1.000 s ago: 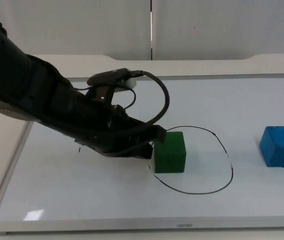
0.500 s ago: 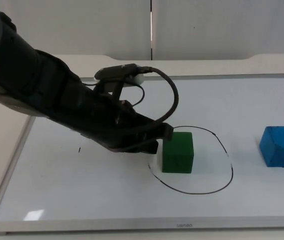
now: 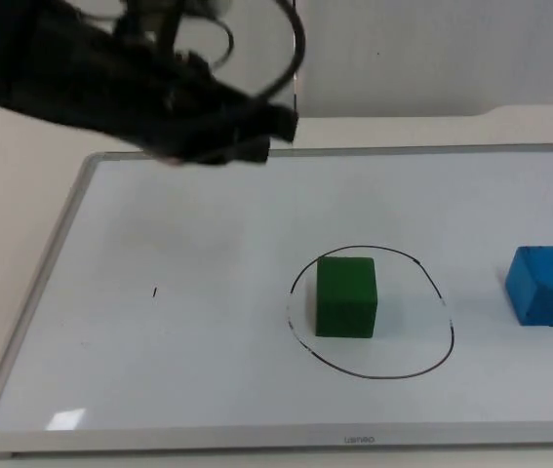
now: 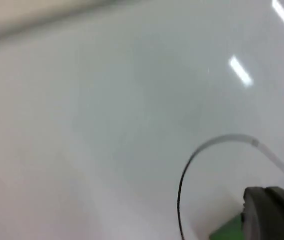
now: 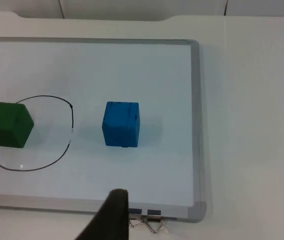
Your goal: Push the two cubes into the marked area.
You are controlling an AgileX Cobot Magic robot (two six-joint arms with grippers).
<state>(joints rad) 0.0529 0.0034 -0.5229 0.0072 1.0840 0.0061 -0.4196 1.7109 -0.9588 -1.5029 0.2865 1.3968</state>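
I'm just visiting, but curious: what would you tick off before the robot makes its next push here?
1. Green cube inside the drawn circle: ok, it sits in the left part, within the line.
2. Blue cube inside the circle: not ok, it stands to the right, apart from the line.
3. Path between blue cube and circle free: ok, bare whiteboard there.
4. Left gripper out of the way: ok, raised above the board's far edge.
5. Right gripper placed behind the blue cube: cannot tell; its wrist view looks onto both cubes from off the board.
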